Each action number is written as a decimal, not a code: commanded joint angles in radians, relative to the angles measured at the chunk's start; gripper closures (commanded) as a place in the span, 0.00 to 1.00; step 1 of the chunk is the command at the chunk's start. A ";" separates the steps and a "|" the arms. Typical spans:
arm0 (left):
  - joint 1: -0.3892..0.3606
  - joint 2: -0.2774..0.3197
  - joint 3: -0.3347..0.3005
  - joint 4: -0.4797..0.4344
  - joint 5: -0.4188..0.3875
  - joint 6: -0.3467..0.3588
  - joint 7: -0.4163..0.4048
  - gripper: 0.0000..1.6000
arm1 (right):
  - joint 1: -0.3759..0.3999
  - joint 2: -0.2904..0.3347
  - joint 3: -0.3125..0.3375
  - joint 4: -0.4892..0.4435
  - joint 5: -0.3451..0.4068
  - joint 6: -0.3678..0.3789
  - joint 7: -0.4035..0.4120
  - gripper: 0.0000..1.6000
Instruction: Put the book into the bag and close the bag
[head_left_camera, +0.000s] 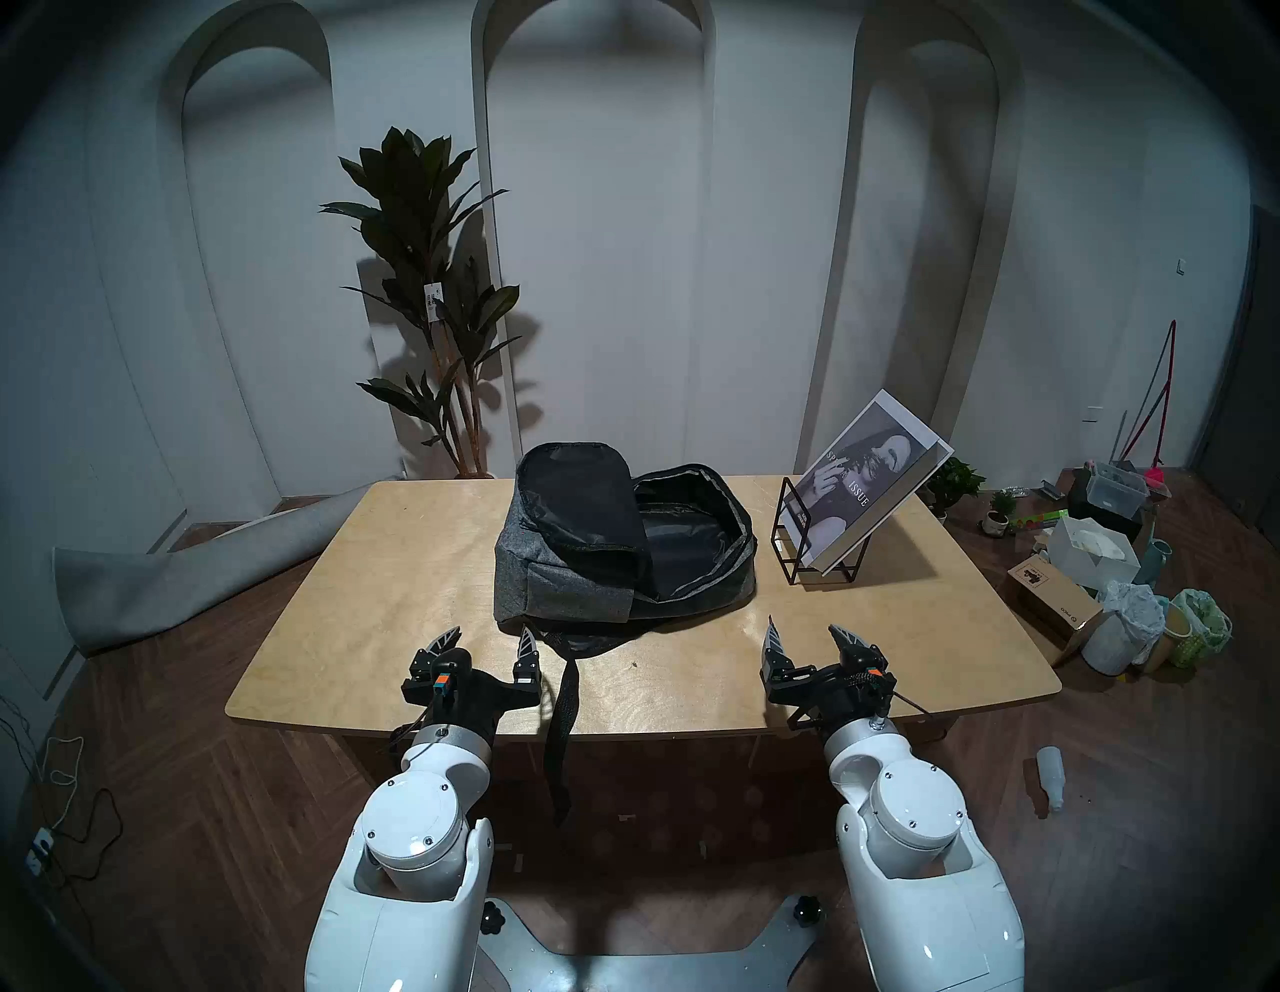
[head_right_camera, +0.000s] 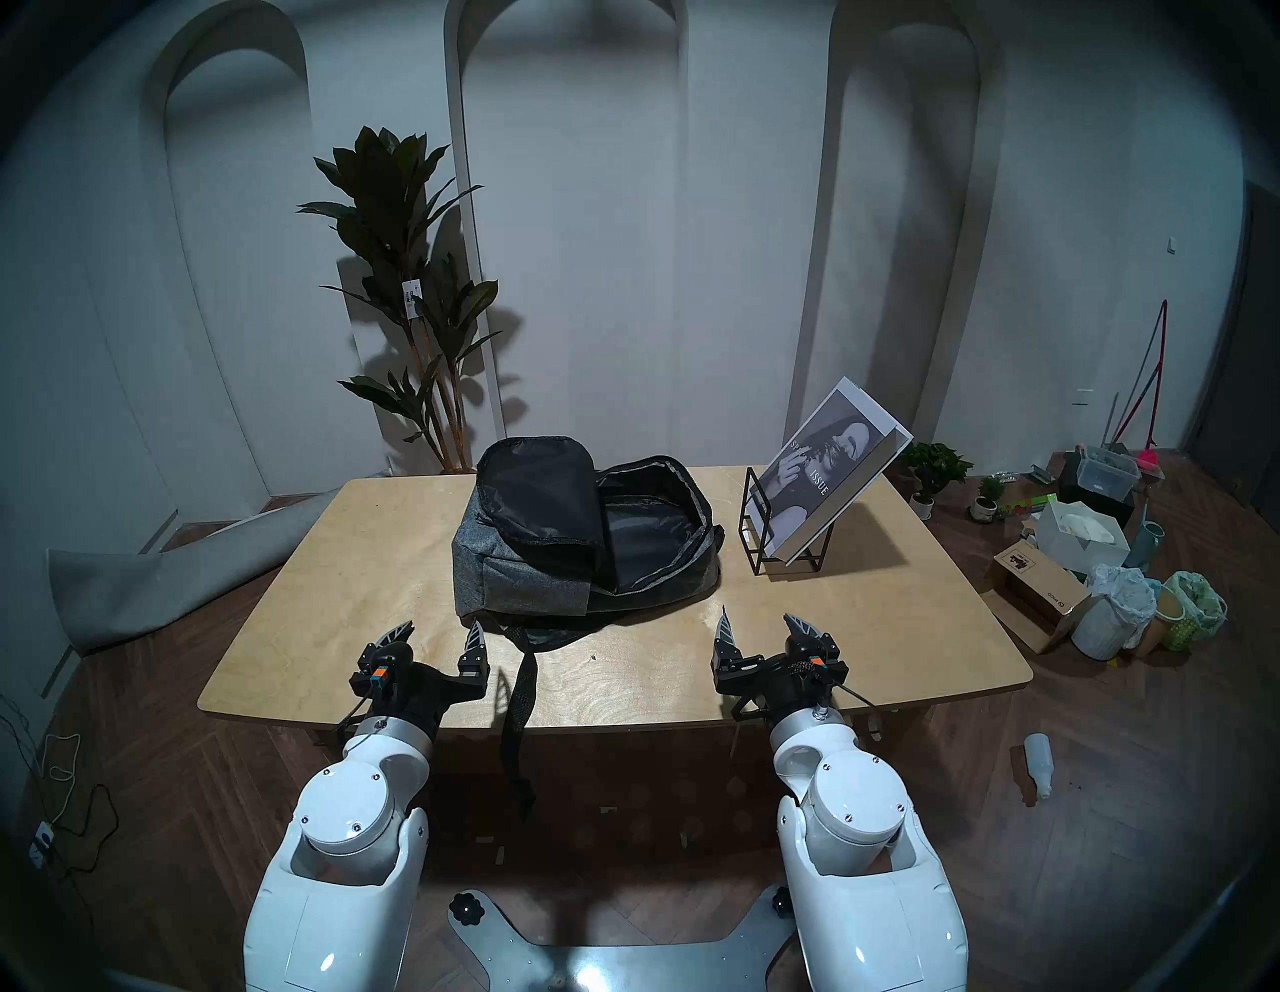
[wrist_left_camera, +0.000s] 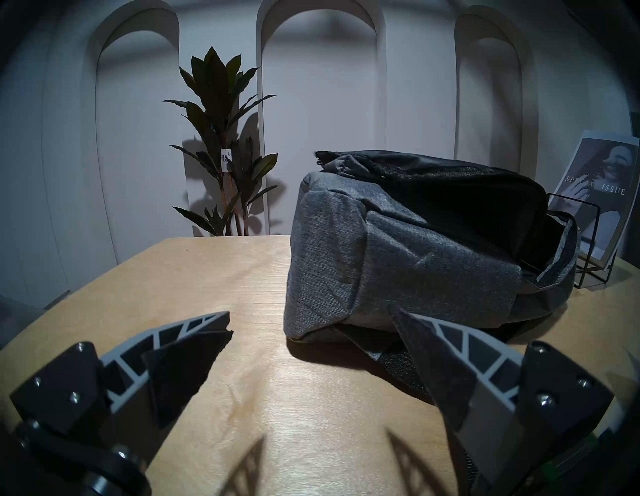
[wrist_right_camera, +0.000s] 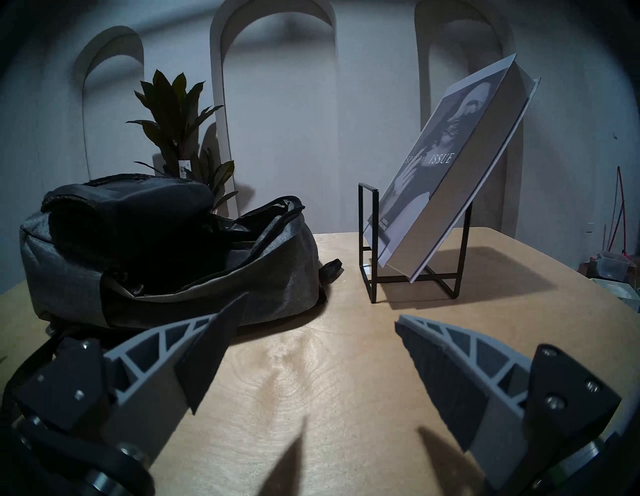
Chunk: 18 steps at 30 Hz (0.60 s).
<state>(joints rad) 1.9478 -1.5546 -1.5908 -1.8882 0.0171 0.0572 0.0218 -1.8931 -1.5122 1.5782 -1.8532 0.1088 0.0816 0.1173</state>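
Item: bag (head_left_camera: 554, 582), dark grey backpack, lying flat mid-table on the wooden table (head_left_camera: 388, 623). Long axis runs left to right across the table; the unzipped mouth opens toward the robot's right, black-lined flap folded back leftward over the body. One black strap (head_left_camera: 562, 720) hangs over the near table edge, its end seen only from the head views.

Item: book (head_left_camera: 859, 485), propped in a black wire stand (head_left_camera: 796, 547) just right of the bag, apart from it. Cover faces left and up, top edge leaning back to the right; long axis rises obliquely. The right wrist view shows the page block and the stand's base bars (wrist_right_camera: 415, 280); the left wrist view shows the cover lettering nearly upright (wrist_left_camera: 595, 194).

Item: left gripper (head_left_camera: 488, 641), jaws spread wide, empty, above the near table edge just before the bag.

Item: right gripper (head_left_camera: 807, 637), jaws spread wide, empty, near edge, before the stand.

Background: potted plant (head_left_camera: 429, 291) behind the table.
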 joint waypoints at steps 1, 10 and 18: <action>0.027 0.020 -0.025 -0.097 0.002 0.017 -0.004 0.00 | 0.052 0.069 0.058 -0.115 0.063 0.045 0.090 0.00; 0.039 0.030 -0.045 -0.165 -0.008 0.050 -0.015 0.00 | 0.063 0.116 0.186 -0.214 0.179 0.139 0.182 0.00; 0.035 0.059 -0.074 -0.198 -0.027 0.092 -0.058 0.00 | 0.042 0.142 0.375 -0.296 0.332 0.294 0.202 0.00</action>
<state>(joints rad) 1.9967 -1.5196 -1.6509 -2.0383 0.0030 0.1404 -0.0079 -1.8489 -1.4014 1.8186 -2.0741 0.3391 0.2930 0.3090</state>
